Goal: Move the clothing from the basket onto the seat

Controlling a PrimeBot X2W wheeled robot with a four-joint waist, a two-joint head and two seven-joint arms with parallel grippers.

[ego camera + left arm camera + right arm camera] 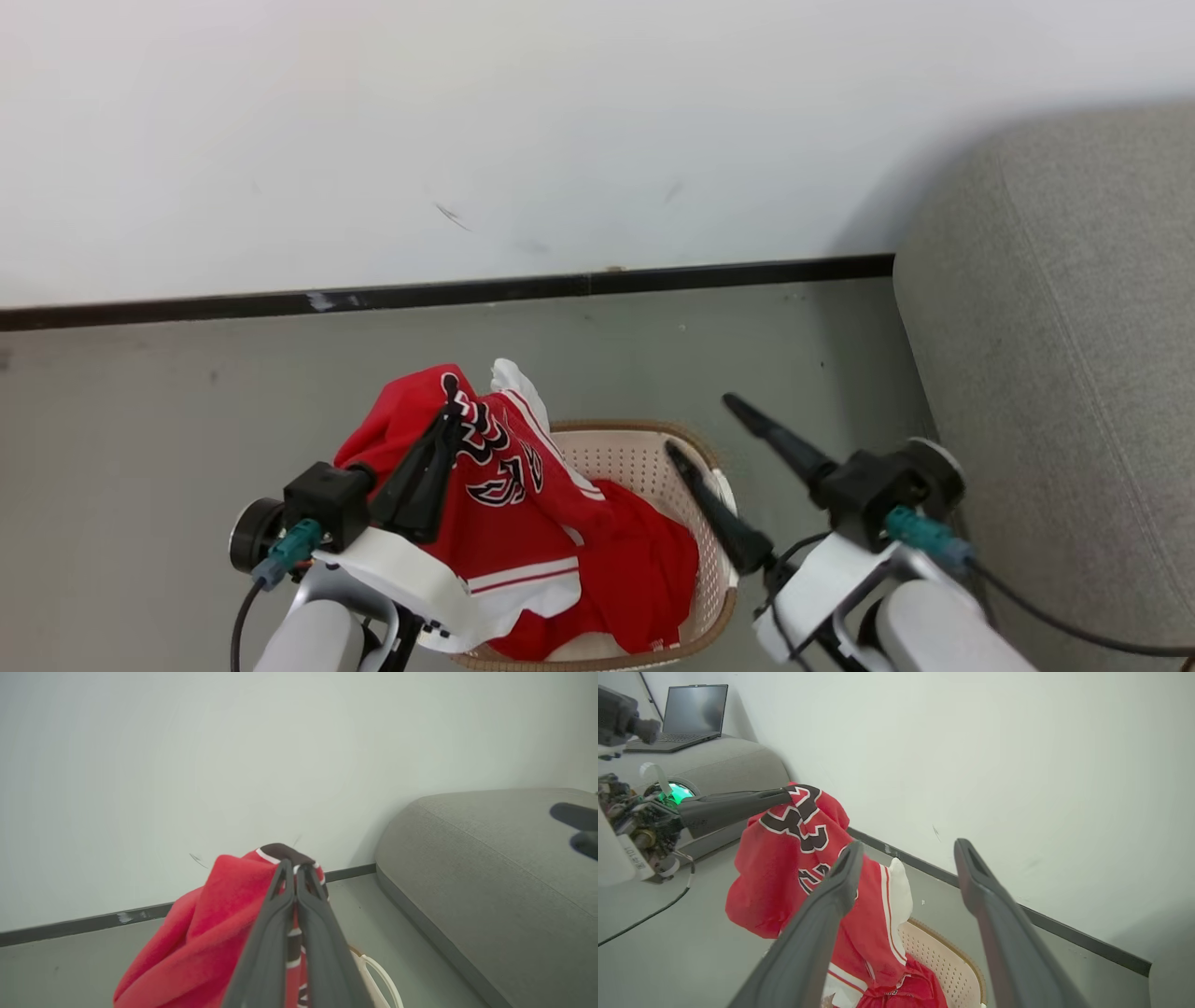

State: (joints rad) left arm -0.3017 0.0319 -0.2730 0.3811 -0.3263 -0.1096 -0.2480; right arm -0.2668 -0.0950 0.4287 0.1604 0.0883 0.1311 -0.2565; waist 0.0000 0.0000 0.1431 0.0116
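My left gripper [452, 411] is shut on the red jersey [495, 504] with the black "23", holding its upper part lifted above the basket [635, 448] while the lower part hangs into it. The left wrist view shows the closed fingertips [286, 870] pinching the red cloth [205, 933]. A plainer red piece [644, 569] lies inside the cream basket. My right gripper [700, 425] stands open over the basket's right rim, holding nothing, just right of the jersey [784, 868]. The grey seat [1055, 373] rises at the right, beside the basket.
A white wall with a black baseboard [579, 283] runs behind the basket on a grey floor. In the right wrist view another grey upholstered piece [714, 765] carries an open laptop [689, 714], with my left gripper's cable hanging in front of the floor below it.
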